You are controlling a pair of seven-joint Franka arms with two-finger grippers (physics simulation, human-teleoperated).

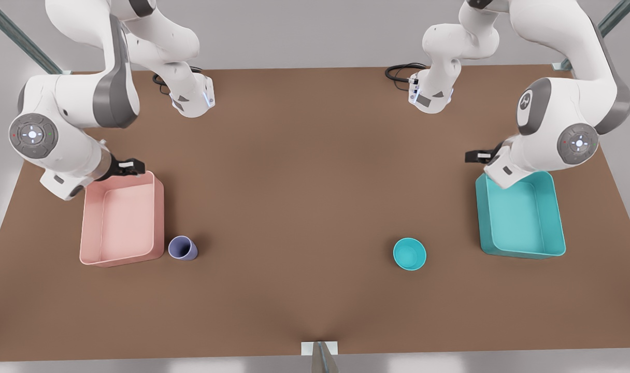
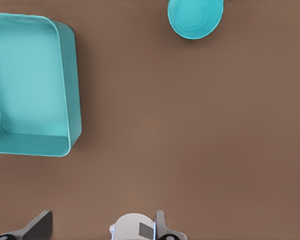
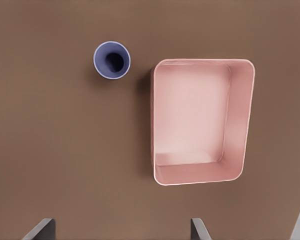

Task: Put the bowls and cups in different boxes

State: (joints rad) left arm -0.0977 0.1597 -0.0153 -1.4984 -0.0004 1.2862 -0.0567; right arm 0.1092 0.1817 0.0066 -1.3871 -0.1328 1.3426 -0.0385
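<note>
The teal bowl [image 1: 410, 254] [image 2: 195, 18] sits upright on the table, apart from the teal box [image 1: 522, 217] [image 2: 32, 85] at the front view's right. My left gripper [image 1: 475, 155] [image 2: 100, 227] hovers open and holding nothing above that box's far edge. The lavender cup [image 1: 183, 248] [image 3: 112, 60] stands upright just beside the pink box [image 1: 122, 220] [image 3: 200, 120] at the front view's left. Over the pink box's far edge my right gripper [image 1: 128, 167] [image 3: 120, 230] hangs open, with nothing in it. Both boxes are empty.
The brown table [image 1: 304, 171] spreads wide between the two boxes. Each arm's base [image 1: 193, 98] stands at the far edge, with black cables [image 1: 398, 71] beside it. A metal bracket [image 1: 319, 349] sits at the near edge.
</note>
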